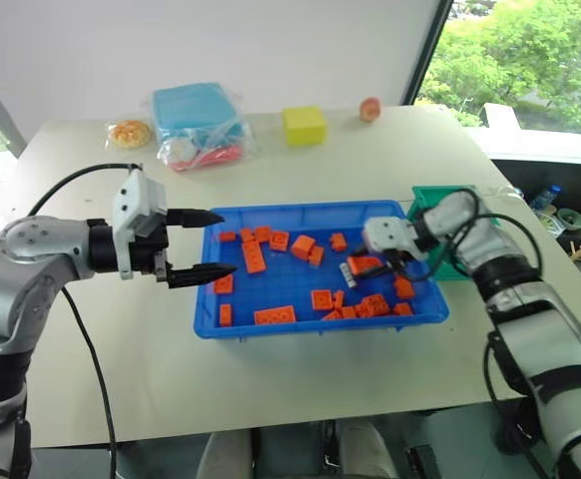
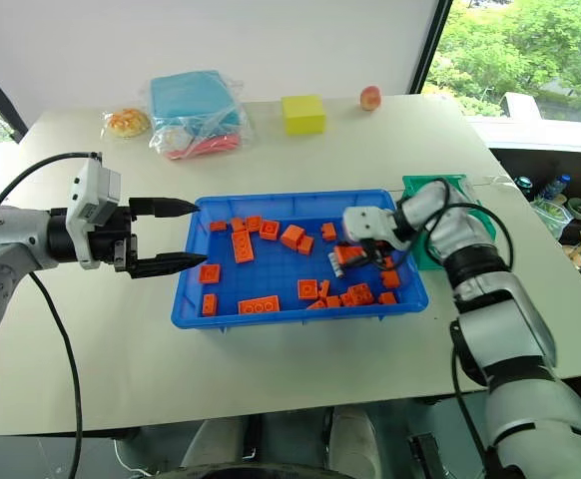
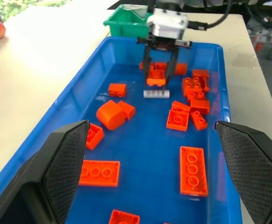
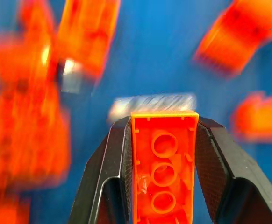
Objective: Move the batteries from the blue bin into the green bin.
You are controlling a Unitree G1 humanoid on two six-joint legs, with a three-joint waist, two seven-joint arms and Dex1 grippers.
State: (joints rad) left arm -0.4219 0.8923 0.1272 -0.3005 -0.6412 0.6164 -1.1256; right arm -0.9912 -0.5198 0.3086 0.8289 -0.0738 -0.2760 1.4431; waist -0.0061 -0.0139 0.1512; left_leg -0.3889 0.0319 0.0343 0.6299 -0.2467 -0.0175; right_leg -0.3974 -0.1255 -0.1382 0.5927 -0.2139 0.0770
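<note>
The blue bin (image 1: 300, 287) sits mid-table, strewn with orange toy bricks (image 1: 274, 315). A silver battery (image 3: 155, 94) lies on the bin floor near the right end, just beyond the tips of my right gripper (image 3: 158, 79). That gripper (image 4: 163, 122) is shut on an orange brick (image 4: 164, 172), with the battery (image 4: 152, 102) right past the brick's end. The green bin (image 1: 432, 200) stands against the blue bin's right end, behind my right wrist. At the blue bin's left rim my left gripper (image 1: 226, 242) hovers open, holding nothing.
Along the far side of the table are a light-blue box wrapped in clear plastic (image 1: 196, 120), a yellow cube (image 1: 303, 126), a peach-coloured fruit (image 1: 370, 109) and a bun (image 1: 129, 133). The table's right edge runs close behind the green bin.
</note>
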